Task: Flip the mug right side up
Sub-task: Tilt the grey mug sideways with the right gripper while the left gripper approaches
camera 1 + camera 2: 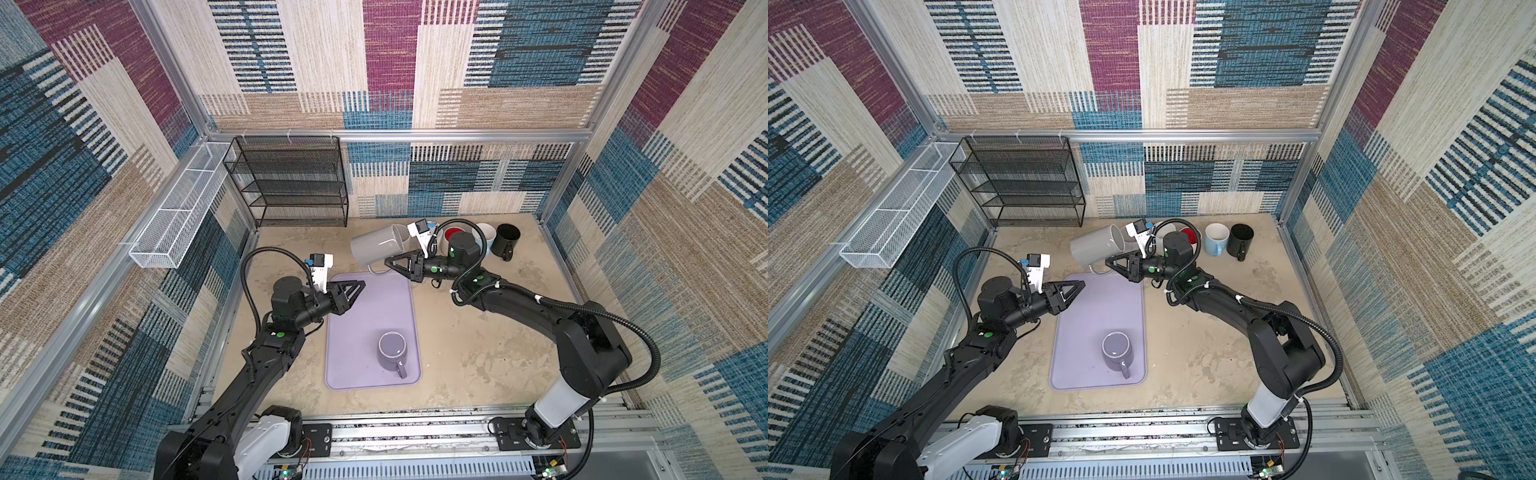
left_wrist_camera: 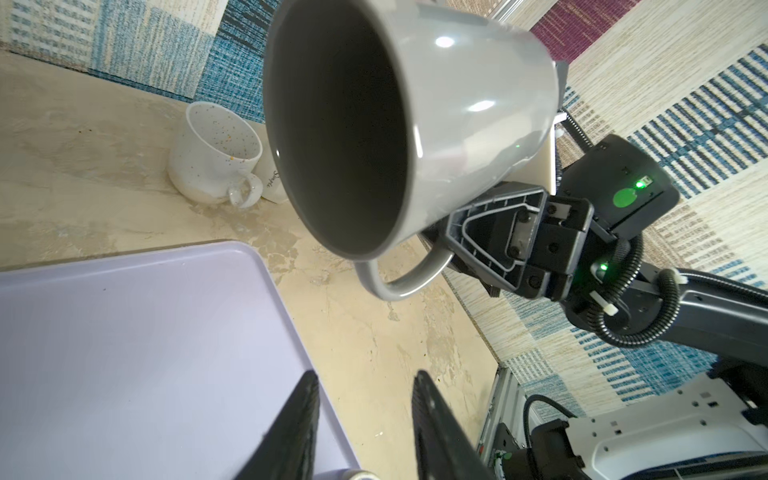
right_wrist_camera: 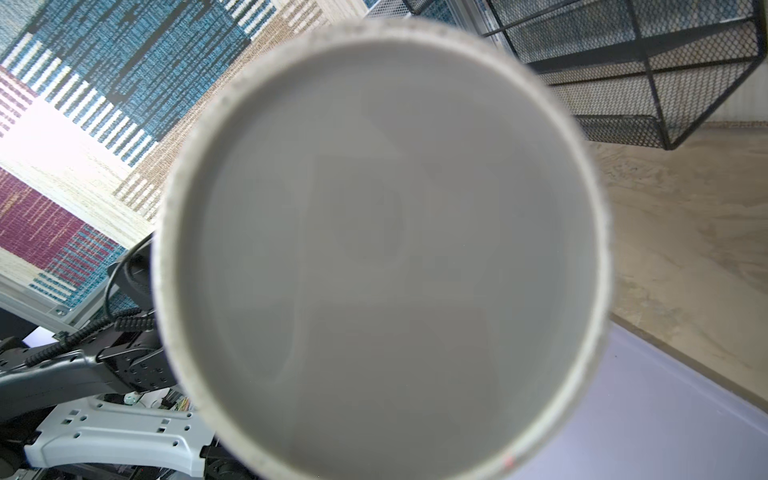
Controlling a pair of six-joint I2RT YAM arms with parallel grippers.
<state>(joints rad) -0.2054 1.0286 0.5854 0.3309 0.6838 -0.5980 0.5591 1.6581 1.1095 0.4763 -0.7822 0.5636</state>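
Note:
A grey mug (image 1: 374, 247) (image 1: 1094, 247) hangs in the air on its side, above the table just behind the tray's far edge. Its mouth faces my left wrist camera, where the grey mug (image 2: 465, 124) shows its dark inside. My right gripper (image 1: 388, 262) (image 1: 1109, 262) is shut on the mug's handle (image 2: 399, 286). In the right wrist view the mug's base (image 3: 382, 249) fills the frame and hides the jaws. My left gripper (image 1: 360, 286) (image 1: 1080, 286) (image 2: 365, 378) is open and empty over the tray's left side, well short of the mug.
A lilac tray (image 1: 365, 307) carries an upside-down purple mug (image 1: 392, 351) near its front. Behind my right arm stand a red-lined mug (image 1: 453, 233), a white and blue mug (image 1: 1217, 239) and a black mug (image 1: 508, 240); a speckled mug (image 2: 214, 153) too. A black mesh rack (image 1: 291, 183) stands at the back left.

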